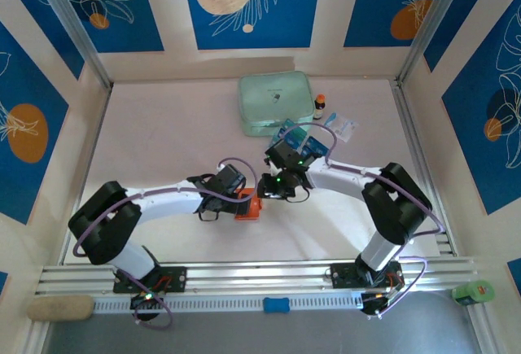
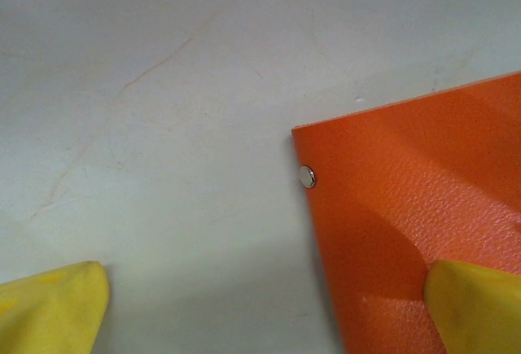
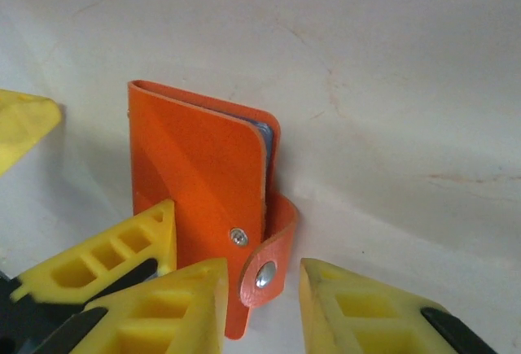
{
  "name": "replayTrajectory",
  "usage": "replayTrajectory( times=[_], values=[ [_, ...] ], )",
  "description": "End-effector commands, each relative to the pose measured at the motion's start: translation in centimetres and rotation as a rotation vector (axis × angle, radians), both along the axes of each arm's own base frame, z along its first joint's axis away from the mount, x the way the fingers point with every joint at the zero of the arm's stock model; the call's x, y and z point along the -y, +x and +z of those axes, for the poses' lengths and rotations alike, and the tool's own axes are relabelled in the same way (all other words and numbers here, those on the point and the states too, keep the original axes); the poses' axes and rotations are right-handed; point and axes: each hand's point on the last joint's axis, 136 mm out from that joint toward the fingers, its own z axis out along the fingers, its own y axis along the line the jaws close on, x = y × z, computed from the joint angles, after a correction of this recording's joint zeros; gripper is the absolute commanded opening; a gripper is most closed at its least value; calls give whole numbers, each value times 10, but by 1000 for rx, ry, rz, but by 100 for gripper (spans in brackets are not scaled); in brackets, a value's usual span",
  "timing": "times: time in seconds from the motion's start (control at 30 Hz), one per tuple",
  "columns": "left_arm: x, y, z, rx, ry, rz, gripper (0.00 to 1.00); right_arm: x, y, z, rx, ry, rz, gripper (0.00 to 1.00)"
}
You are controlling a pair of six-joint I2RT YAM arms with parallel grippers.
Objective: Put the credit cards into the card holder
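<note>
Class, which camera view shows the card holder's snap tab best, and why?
The right wrist view: the folded orange card holder sits close up, its snap tab and both studs clear. The left wrist view gives one corner with a stud; the top external view gives a small orange patch between the arms.

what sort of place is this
Most likely a lab robot cell: a left arm and right arm bolted to an aluminium rail, a white table boxed in by printed blue panels.
</note>
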Motion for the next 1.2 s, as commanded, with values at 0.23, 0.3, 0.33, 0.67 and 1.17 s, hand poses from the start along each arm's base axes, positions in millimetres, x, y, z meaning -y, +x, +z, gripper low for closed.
replayTrajectory(
  times=[0.23, 0.3, 0.33, 0.67, 1.17],
  values=[
    [-23, -17, -23, -62, 118, -2, 100, -5, -2, -7, -23, -47, 44, 24],
    [-22, -17, -23, -62, 116, -3, 100, -2, -3, -10, -27, -54, 39, 18],
    [-22, -17, -23, -61, 114, -4, 100, -1, -3, -11, -31, -58, 36, 15],
    [-22, -17, -24, -60, 114, -5, 100, 4, -8, -18, -58, -64, 32, 7],
    [-21, -17, -23, -58, 110, -7, 100, 1, -13, -11, -49, -52, 48, 22]
  ],
)
